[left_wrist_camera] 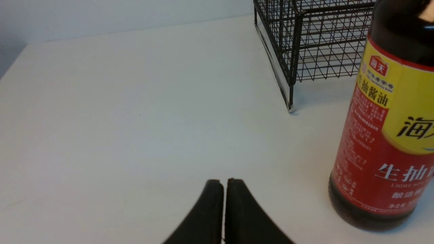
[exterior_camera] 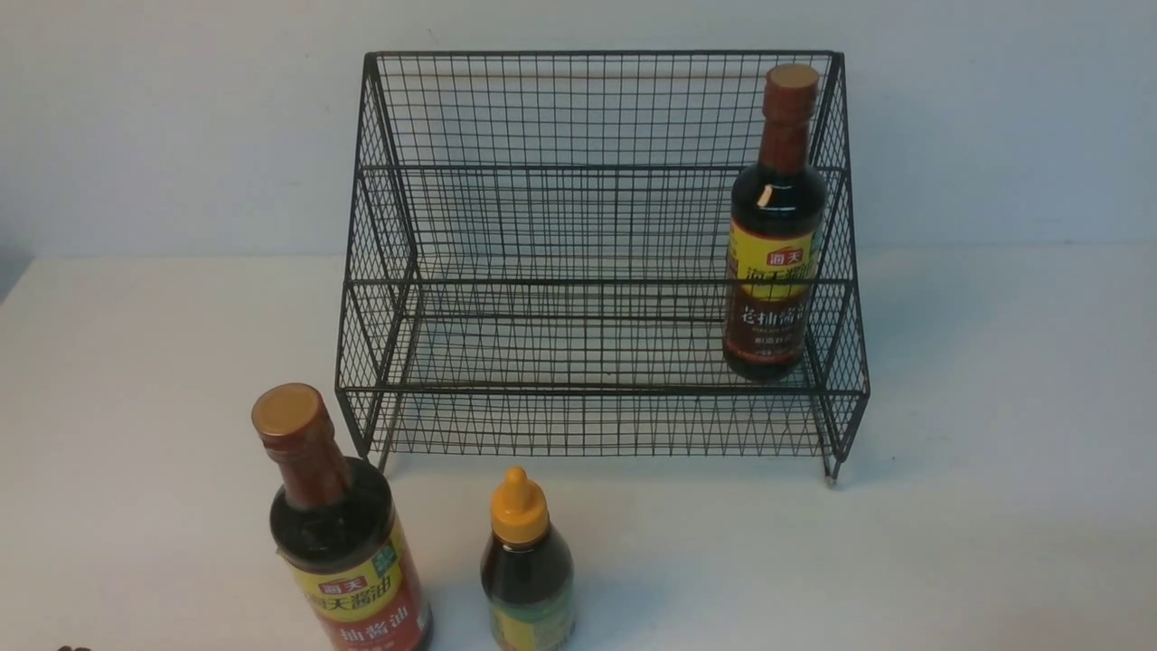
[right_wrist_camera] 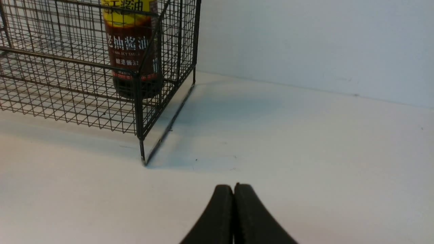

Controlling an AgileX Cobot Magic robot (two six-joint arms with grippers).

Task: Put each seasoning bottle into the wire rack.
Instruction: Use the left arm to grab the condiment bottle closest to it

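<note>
Left gripper [left_wrist_camera: 224,183] and right gripper [right_wrist_camera: 233,188] are both sitting with jaws pressed together, gripping nothing. First tall bottle [exterior_camera: 773,271] is standing upright on the lower tier of the wire rack [exterior_camera: 560,226], tight against its right side wall. Second tall bottle [exterior_camera: 348,551] and short bottle [exterior_camera: 526,570] are standing on the table [exterior_camera: 949,542], robot side of the rack's front edge toward its left corner, near each other, not touching. Bare tabletop is showing between each gripper and the nearest rack foot.

The front view's lower edge crops the bases of the tall table bottle [exterior_camera: 348,551] and the short bottle [exterior_camera: 527,570]; the right wrist view cuts the racked bottle [right_wrist_camera: 130,44] at its label, partly veiled by the wire rack [right_wrist_camera: 138,101]
</note>
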